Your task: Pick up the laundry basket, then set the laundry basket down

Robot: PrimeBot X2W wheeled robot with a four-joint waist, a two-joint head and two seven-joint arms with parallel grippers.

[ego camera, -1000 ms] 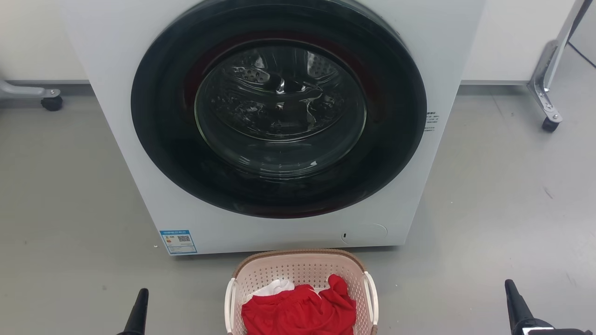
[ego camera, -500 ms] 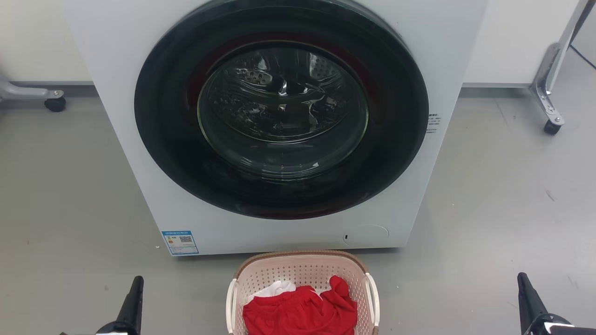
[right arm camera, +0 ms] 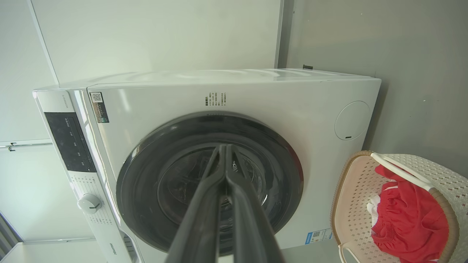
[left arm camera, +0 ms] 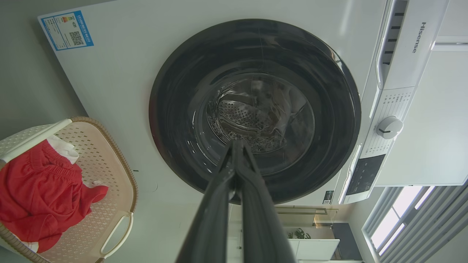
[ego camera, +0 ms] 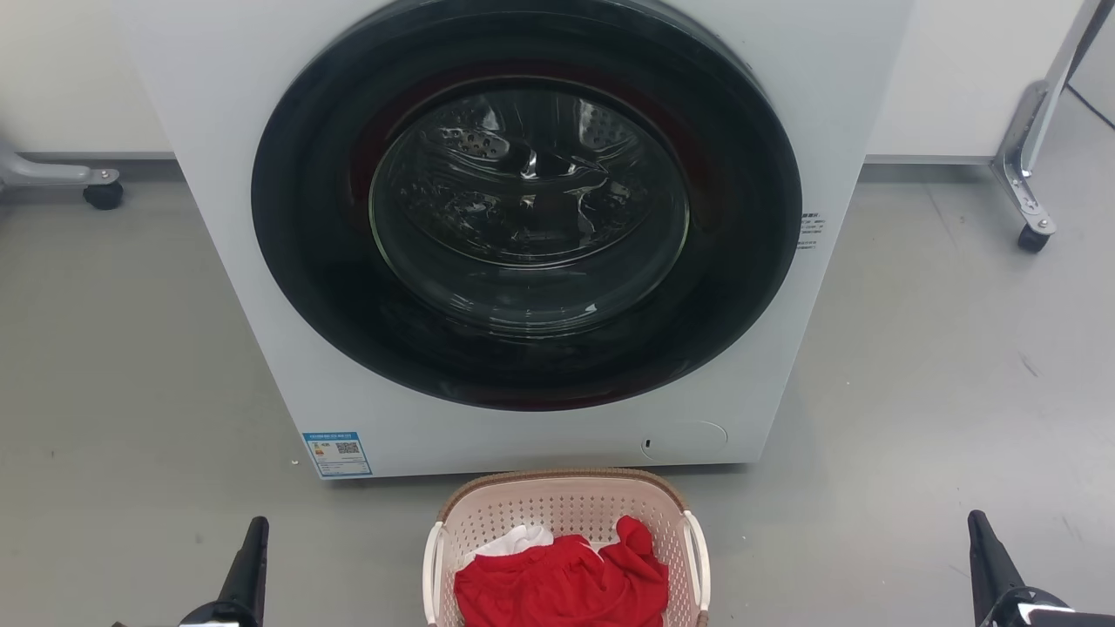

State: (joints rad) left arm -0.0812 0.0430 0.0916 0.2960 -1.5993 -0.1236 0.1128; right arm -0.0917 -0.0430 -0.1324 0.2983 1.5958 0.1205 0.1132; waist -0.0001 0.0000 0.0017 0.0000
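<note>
Over at 10 o'clock in the head view, a small caster sits on the grey floor. Down at 7 o'clock the left claw hangs above the floor, touching nothing. In its own wrist view its two dark fingers are pressed together to the tips, with nothing between them. At the middle, filling 12 o'clock, stands the white washing machine with its round dark door closed and a blue label at its lower left corner. Just in front of it, at 6 o'clock, the laundry basket stands upright on the floor, holding a crumpled red garment with a bit of white cloth beside it. The basket lies between the claws and well apart from both, toward 3 o'clock from the left one and 9 o'clock from the right one. Its two white handles are ungripped. At 5 o'clock the right claw hangs likewise, its fingers closed on each other and empty. At 2 o'clock a metal stand leg on a wheel stands by the wall.
</note>
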